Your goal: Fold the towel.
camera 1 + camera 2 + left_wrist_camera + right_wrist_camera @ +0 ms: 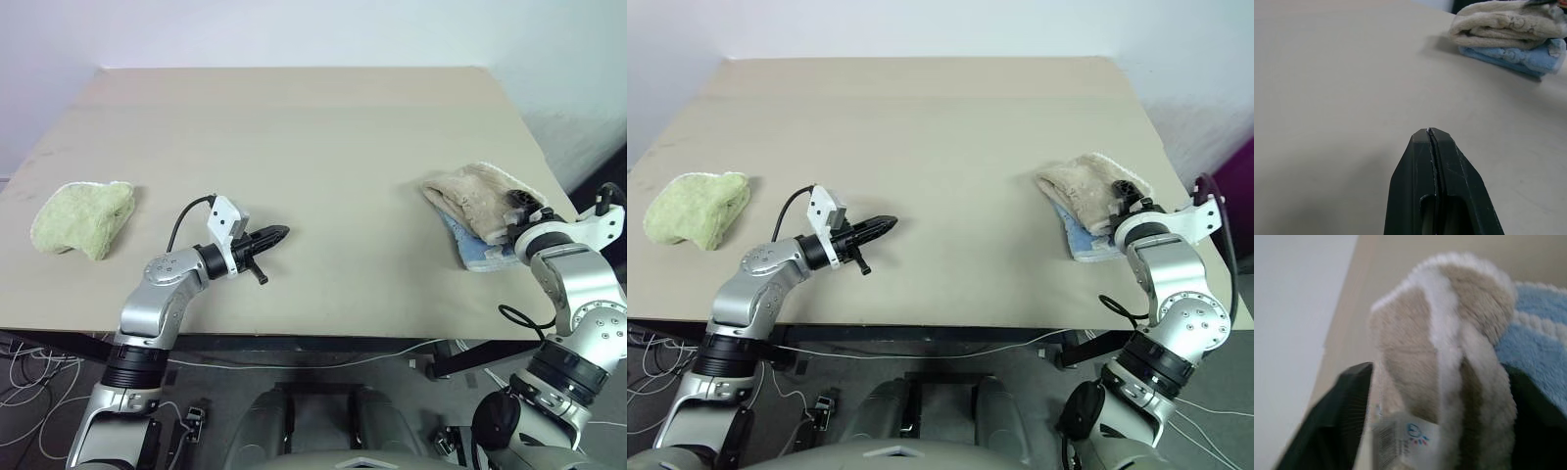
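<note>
My right gripper [1437, 421] stands wide, its fingers either side of the folded beige towel [478, 199] — released, I judge, not gripped. The towel lies atop a light-blue cloth [478, 251], stacked just ahead of that claw, near the table [323, 127] right edge. My left gripper [1431, 134] is pressed closed, empty — open tabletop ahead. A light-green cloth [83, 217] sits well apart.

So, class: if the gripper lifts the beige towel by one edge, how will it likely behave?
The towel would probably flop and unfold, since it is soft terry folded in loose layers. It looks light. It may drag the blue cloth it lies on.
</note>
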Controlling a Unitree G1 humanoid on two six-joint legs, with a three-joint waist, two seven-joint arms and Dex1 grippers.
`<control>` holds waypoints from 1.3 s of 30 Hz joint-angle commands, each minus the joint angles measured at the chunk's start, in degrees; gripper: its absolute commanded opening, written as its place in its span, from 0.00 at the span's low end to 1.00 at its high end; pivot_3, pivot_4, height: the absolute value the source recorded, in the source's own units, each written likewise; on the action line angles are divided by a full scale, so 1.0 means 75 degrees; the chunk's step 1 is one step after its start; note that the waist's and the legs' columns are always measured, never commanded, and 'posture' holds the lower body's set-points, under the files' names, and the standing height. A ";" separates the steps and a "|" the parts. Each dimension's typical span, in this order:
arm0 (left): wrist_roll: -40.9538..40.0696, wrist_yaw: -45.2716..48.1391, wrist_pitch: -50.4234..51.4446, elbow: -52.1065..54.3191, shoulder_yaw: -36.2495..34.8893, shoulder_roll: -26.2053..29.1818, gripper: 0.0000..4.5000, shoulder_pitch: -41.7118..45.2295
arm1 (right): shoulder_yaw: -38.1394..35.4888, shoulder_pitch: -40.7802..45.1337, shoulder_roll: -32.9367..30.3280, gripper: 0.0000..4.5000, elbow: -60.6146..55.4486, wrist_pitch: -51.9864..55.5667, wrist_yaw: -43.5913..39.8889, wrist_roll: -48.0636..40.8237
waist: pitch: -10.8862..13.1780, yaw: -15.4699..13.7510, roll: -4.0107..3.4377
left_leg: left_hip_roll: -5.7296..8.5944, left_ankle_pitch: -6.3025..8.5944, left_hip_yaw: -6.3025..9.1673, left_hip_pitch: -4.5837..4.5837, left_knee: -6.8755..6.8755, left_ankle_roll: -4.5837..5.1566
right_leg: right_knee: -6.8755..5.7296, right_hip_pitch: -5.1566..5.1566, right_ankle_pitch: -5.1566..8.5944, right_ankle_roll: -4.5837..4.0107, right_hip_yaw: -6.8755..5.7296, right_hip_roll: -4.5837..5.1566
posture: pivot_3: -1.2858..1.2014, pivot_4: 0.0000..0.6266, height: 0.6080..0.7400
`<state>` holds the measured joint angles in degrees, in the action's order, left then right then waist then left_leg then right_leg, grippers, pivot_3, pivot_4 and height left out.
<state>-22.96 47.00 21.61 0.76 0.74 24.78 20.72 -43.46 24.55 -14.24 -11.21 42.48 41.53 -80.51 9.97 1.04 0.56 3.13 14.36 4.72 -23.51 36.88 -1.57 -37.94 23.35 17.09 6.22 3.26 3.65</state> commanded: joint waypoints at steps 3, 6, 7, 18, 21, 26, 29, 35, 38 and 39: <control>0.0048 0.0215 -0.0233 -0.0151 0.0058 -0.0012 0.00 0.0247 | 0.0001 -0.0374 -0.0495 0.99 -0.0909 -0.0527 0.0217 -0.0236 | 0.0000 -0.0013 0.0000 | 0.0000 0.0000 0.0001 0.0000 0.0001 0.0000 | 0.0001 -0.0002 0.0000 0.0000 0.0000 0.0001 | 0.52 0.24 1.00; 0.0084 0.0252 -0.0301 -0.0352 0.0065 -0.0032 0.00 0.0374 | 0.0015 -0.0556 -0.0942 0.99 -0.1121 -0.0678 0.0071 -0.0126 | 0.0001 -0.0023 -0.0001 | 0.0002 0.0001 0.0000 0.0000 0.0002 0.0001 | 0.0003 -0.0004 0.0000 0.0001 0.0000 0.0001 | 0.52 0.24 1.00; 0.0101 0.0227 -0.0347 -0.0421 0.0033 -0.0046 0.00 0.0412 | 0.0126 -0.0590 -0.1196 0.99 -0.1166 -0.0624 -0.0125 -0.0023 | 0.0001 -0.0020 -0.0001 | 0.0002 0.0001 0.0000 0.0000 0.0003 0.0002 | 0.0002 -0.0004 0.0000 0.0001 0.0000 0.0001 | 0.52 0.24 1.00; 0.0388 -0.0751 -0.0703 -0.0403 -0.0771 0.0250 0.00 0.0060 | 0.4555 -0.0274 -0.3651 0.99 -0.1381 -0.0136 -0.5020 0.3564 | 0.0007 0.0066 -0.0004 | -0.0011 0.0001 0.0000 0.0008 0.0004 0.0002 | 0.0006 -0.0010 0.0001 0.0001 -0.0002 -0.0008 | 0.52 0.24 1.00; 0.0380 -0.1032 -0.0636 -0.0048 -0.1053 0.0390 0.00 -0.0354 | 0.5396 0.0135 -0.3105 0.99 -0.0707 -0.0561 -0.5859 0.4441 | 0.0010 0.0000 0.0002 | -0.0009 0.0002 0.0001 0.0005 0.0007 0.0003 | 0.0010 -0.0010 0.0001 0.0001 -0.0002 0.0001 | 0.52 0.24 1.00; 0.0630 -0.1380 -0.0683 0.0476 -0.1186 0.0609 0.00 -0.0990 | 0.6181 0.0305 -0.2448 0.99 0.0007 -0.1187 -0.6961 0.5612 | 0.0013 -0.0076 0.0007 | 0.0001 0.0003 0.0012 0.0000 0.0014 0.0004 | 0.0016 -0.0014 0.0000 0.0002 -0.0012 0.0008 | 0.52 0.24 1.00; 0.0615 -0.1624 -0.0629 0.0886 -0.1329 0.0614 0.00 -0.1301 | 0.6364 0.0382 -0.2163 0.99 0.0389 -0.1422 -0.7491 0.6051 | 0.0013 -0.0056 0.0007 | 0.0002 0.0004 0.0014 0.0000 0.0013 0.0004 | 0.0020 -0.0015 -0.0001 0.0002 -0.0012 0.0018 | 0.52 0.24 1.00; 0.0598 -0.1945 -0.0469 0.1469 -0.1560 0.0668 0.00 -0.1759 | 0.6416 0.0672 -0.1585 0.99 0.1234 -0.1768 -0.8138 0.6775 | 0.0013 -0.0020 0.0005 | -0.0001 0.0005 0.0015 0.0001 0.0004 0.0002 | 0.0019 -0.0008 -0.0001 0.0001 -0.0011 0.0016 | 0.52 0.24 1.00; 0.0580 -0.2046 -0.0331 0.1742 -0.1685 0.0724 0.00 -0.1994 | 0.6488 0.0816 -0.1267 0.99 0.1473 -0.1878 -0.8312 0.7085 | 0.0013 -0.0022 0.0005 | -0.0001 0.0004 0.0015 0.0001 0.0002 0.0002 | 0.0018 -0.0006 -0.0001 0.0001 -0.0011 0.0016 | 0.52 0.24 1.00; 0.0524 -0.2034 -0.0291 0.1859 -0.1758 0.0758 0.00 -0.2080 | 0.6497 0.0849 -0.1176 0.99 0.1426 -0.1873 -0.8397 0.7122 | 0.0014 -0.0022 0.0003 | -0.0001 0.0004 0.0014 0.0001 0.0002 0.0002 | 0.0018 -0.0006 -0.0001 0.0001 -0.0011 0.0015 | 0.52 0.24 1.00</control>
<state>-18.21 32.01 19.31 11.37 -10.50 29.42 5.58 5.31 28.99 -23.75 0.80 29.94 -20.18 -27.92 10.08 0.88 0.58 3.13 14.39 4.82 -23.50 36.89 -1.56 -37.80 23.31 17.08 6.22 3.18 3.77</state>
